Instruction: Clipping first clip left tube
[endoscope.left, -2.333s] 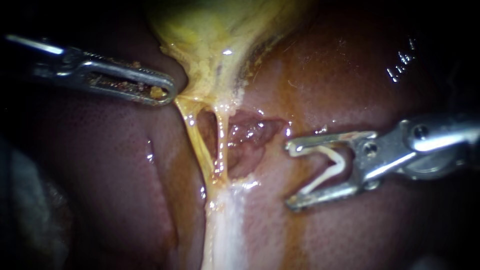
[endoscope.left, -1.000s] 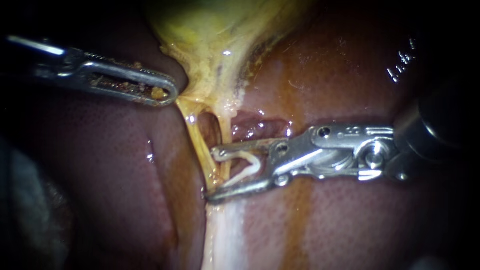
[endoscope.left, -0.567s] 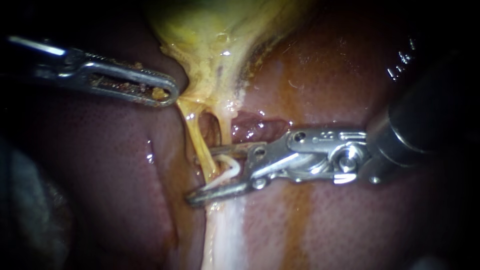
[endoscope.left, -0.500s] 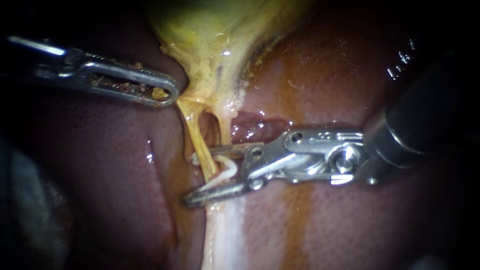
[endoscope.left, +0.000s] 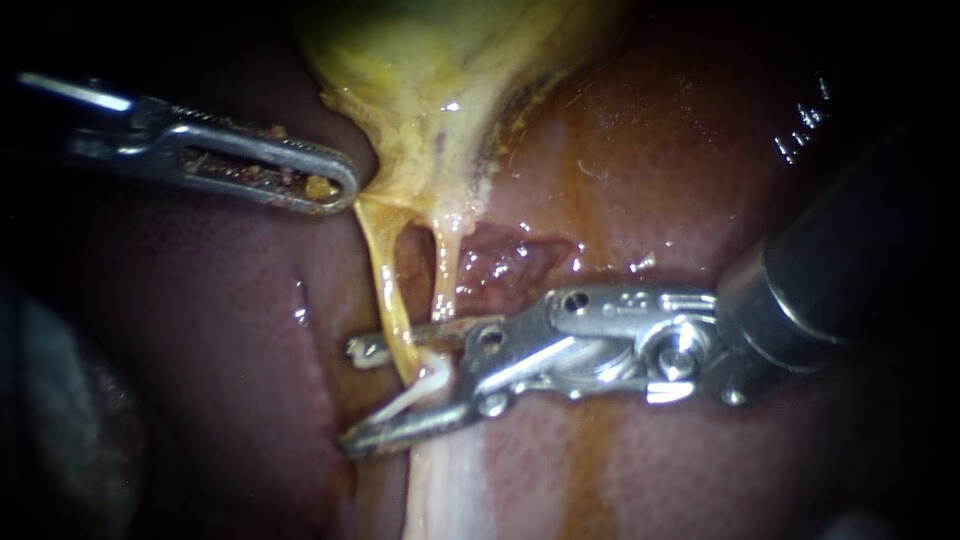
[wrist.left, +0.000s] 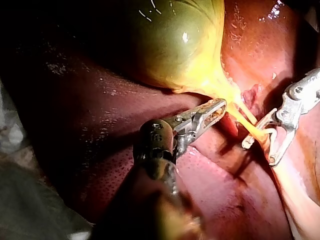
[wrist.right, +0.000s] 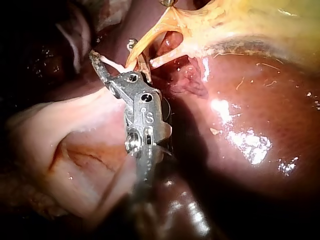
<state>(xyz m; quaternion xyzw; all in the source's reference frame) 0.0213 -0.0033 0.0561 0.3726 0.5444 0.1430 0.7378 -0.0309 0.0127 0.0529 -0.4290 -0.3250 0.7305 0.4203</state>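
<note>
Right instrument (endoscope.left: 352, 398): jaws are standing wide, carrying a white clip (endoscope.left: 428, 380) and straddling the left tube (endoscope.left: 385, 280), so closing should pinch it. Left instrument (endoscope.left: 338, 186): jaws are gripping the gallbladder (endoscope.left: 430, 90) edge, seemingly keeping that tube taut.

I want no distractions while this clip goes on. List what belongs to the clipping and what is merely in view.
In the job: right instrument carrying the clip; left tube between its jaws; left instrument gripping the gallbladder.
Merely in view: right tube; liver.
</note>
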